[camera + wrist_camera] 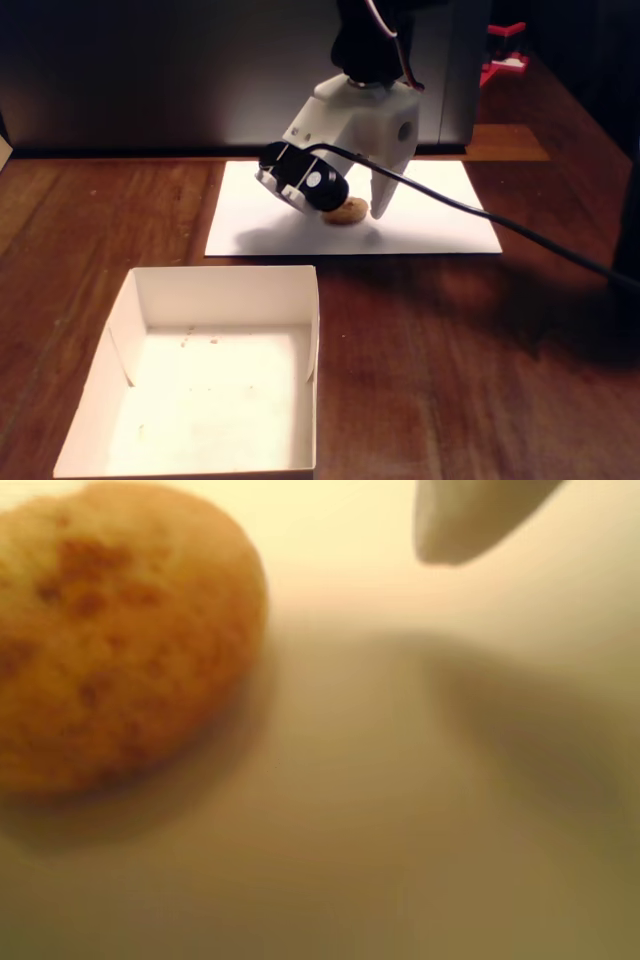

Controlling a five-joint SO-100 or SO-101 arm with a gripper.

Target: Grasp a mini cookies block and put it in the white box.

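the wrist view is super blurry and close, so all you really get is the mini cookies block [115, 630] filling the upper left, cut off by the left and top edges, tan with darker specks, sitting on a pale surface. only one white fingertip [470, 525] pokes in from the top edge, right of the cookie and not touching it, and the other finger isn't in that shot at all. in the fixed view the cookie [347, 212] is partly hidden behind the black camera module [305, 180] strapped to the arm, but most of it shows on the white paper sheet [440, 225]. the gripper [350, 205] is down right at the cookie with a white finger just to its right; the jaws look parted with a gap around the cookie rather than clamped on it, though the other finger is hidden behind the module. the white box [225, 285] sits well apart, nearer the camera and to the left, open top, a few crumbs on its floor, bottom edge cut off by the frame. everything's on a dark reddish wooden table [480, 370], a black cable [500, 225] trails off right, the background is dim with something red [505, 55] up top right that i can't make out.
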